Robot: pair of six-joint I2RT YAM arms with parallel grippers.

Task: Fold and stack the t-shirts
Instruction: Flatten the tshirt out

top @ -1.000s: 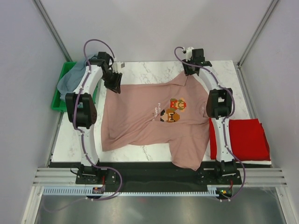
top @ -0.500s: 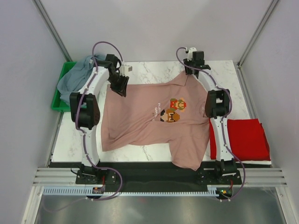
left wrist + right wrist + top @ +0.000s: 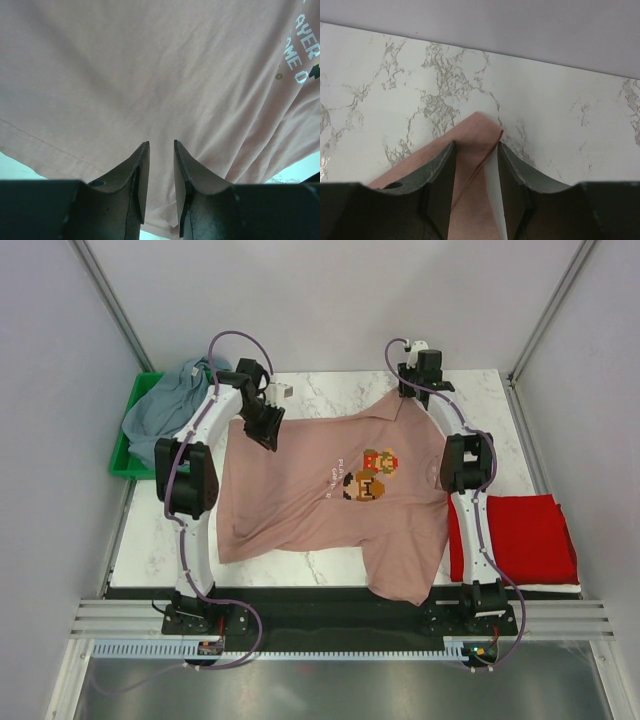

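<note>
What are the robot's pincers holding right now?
Nothing, it seems. The right pincer straddles a sleeve tip of the pink t-shirt, jaws apart. The left pincer hangs over it, also open.

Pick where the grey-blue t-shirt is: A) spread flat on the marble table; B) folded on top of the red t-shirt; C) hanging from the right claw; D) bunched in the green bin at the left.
D: the grey-blue t-shirt lies bunched in the green bin at far left; the pink t-shirt is the one spread flat, and the red t-shirt has nothing on it.
</note>
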